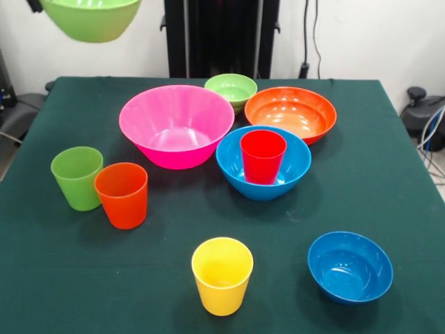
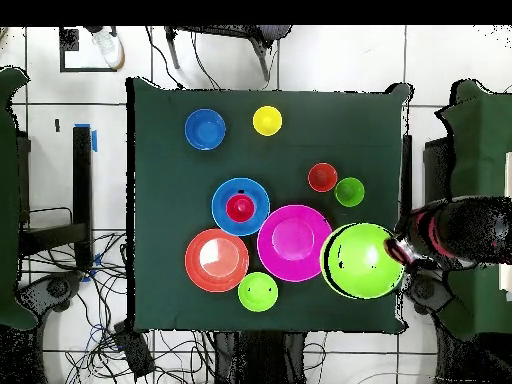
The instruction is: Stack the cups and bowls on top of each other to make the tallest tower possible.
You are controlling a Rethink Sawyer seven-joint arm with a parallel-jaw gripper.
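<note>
Hanging cropped at the top edge, big light-green bowl (image 1: 91,19) is held by the end effector at its rim.

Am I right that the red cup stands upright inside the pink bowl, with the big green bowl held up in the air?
Not quite: the red cup stands upright inside the big blue bowl, not the pink bowl beside it, as the front view shows. The big green bowl is indeed held aloft.
</note>
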